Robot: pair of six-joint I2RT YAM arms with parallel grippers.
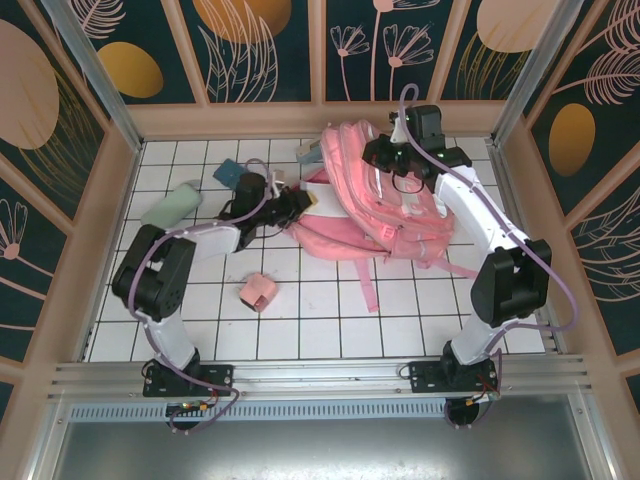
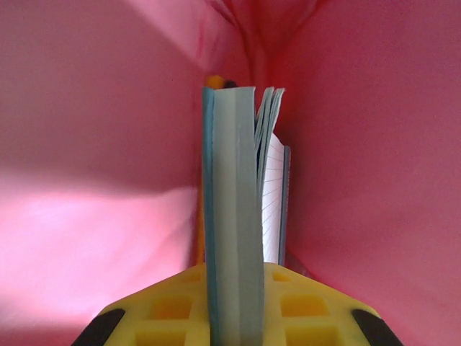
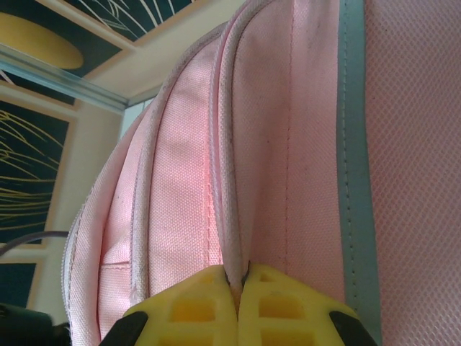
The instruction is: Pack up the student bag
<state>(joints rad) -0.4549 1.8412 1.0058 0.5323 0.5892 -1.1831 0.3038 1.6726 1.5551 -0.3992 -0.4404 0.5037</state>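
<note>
Notebook [image 2: 230, 202] clamped in my left gripper [image 2: 234, 306] needs pushing straight deeper, my right gripper [image 3: 241, 285] pinching the student bag [image 3: 288, 144] taut.

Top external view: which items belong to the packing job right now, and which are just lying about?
In use: student bag, held by right gripper; notebook in left gripper, inside the bag.
Lying about for now: small pink box, pale green case, blue item.

Large pink backpack [image 3: 288, 144]: matt woven cloth, coarse visible weave; its grey strip [image 3: 353, 144] is smoother. Teal-covered notebook [image 2: 230, 216]: matt card cover, ruled paper pages.
</note>
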